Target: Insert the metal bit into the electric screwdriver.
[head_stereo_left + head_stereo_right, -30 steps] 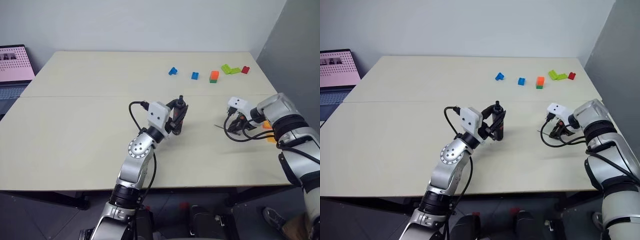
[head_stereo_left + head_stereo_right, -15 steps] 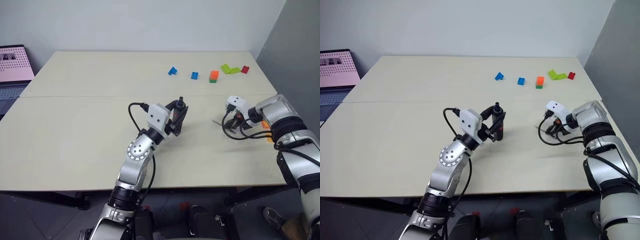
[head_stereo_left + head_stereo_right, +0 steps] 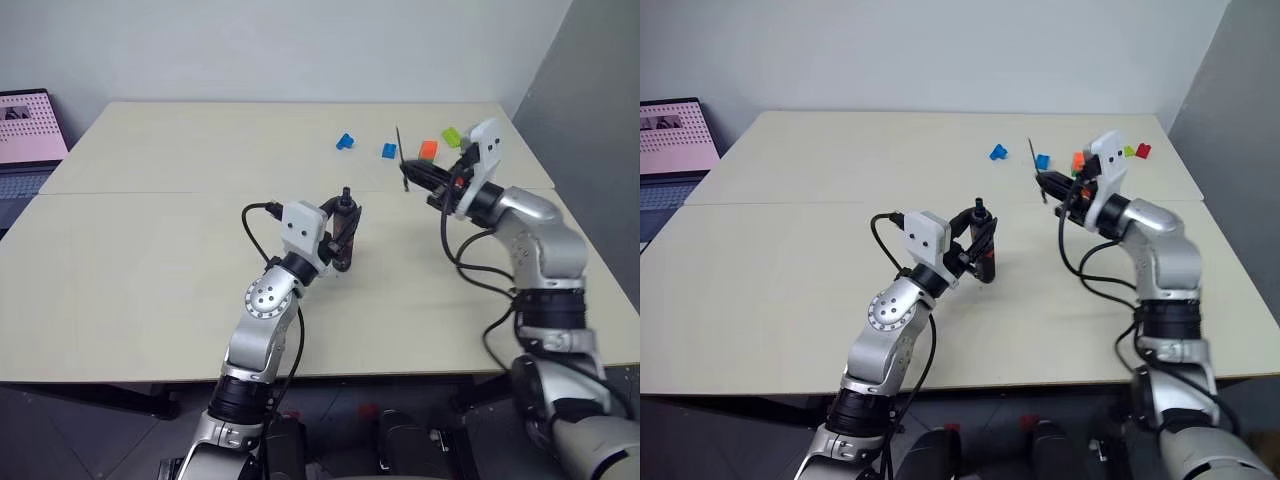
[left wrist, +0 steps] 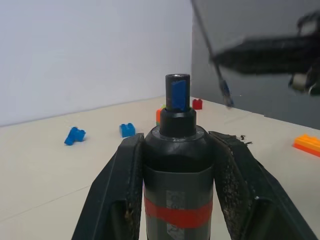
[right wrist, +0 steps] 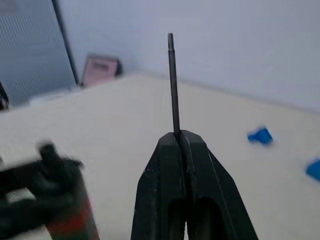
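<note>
The left pincer [image 3: 341, 238] was clamped on the electric screwdriver [image 3: 343, 232], one black finger [image 4: 116, 192] on each side of its body, holding it upright just above the bench [image 3: 150, 250] near the middle. The screwdriver's dark barrel carried a red band, and its open socket end pointed up, with a blue patch visible on the collar in the left wrist view. The right pincer [image 3: 412, 172] was raised off the bench to the right of the screwdriver and farther back, its fingers [image 5: 165, 170] pressed together on the metal bit [image 3: 399, 150], a thin dark rod that stood nearly vertical, most of its length rising above the fingertips and a short end showing below them. The bit and the screwdriver were apart, the bit higher and off to the right. On the far side of the bench lay a scatter of small building blocks: two blue ones [image 3: 345, 142], an orange and green one [image 3: 428, 150], and a light green one [image 3: 451, 136] partly hidden behind the right arm. An orange block [image 4: 308, 144] lay on the bench to the right. A laptop [image 3: 28, 135] with a pink screen sat at the far left edge.
</note>
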